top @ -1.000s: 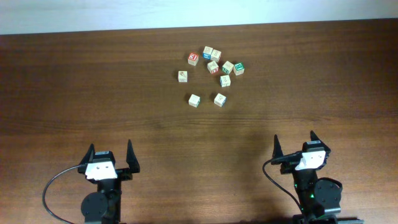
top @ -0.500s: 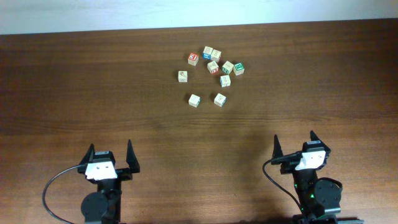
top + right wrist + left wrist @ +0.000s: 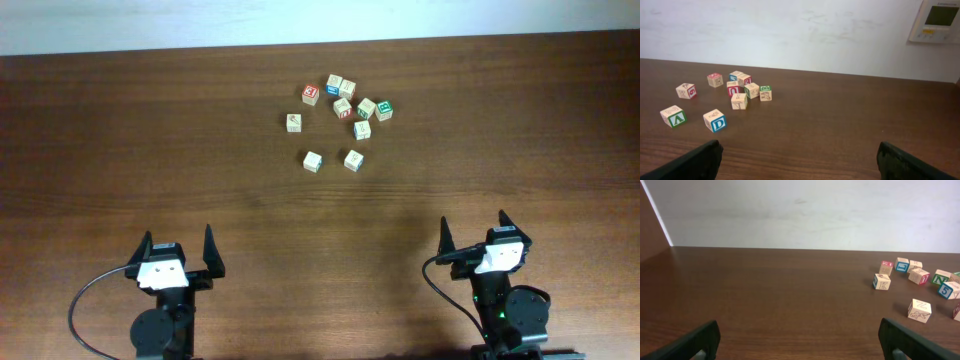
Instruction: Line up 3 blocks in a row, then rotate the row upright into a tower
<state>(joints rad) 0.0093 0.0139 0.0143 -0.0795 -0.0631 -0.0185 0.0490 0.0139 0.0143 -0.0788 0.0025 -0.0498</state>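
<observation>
Wooden blocks unmoved since earlier frame; left gripper, right gripper both wide, empty, same spots.

No change since earlier: blocks unmoved; left gripper, right gripper static.

On the far half of the bench, a little right of its middle, lie the blocks: a tight group at the back, a lone block just off the group's left side, and a front pair side by side, nearest the arms. The left end effector and right end effector stand at the near edge, well apart from each other and from the blocks. Behind the bench runs a wall, with a wall panel mounted on it at far right.
</observation>
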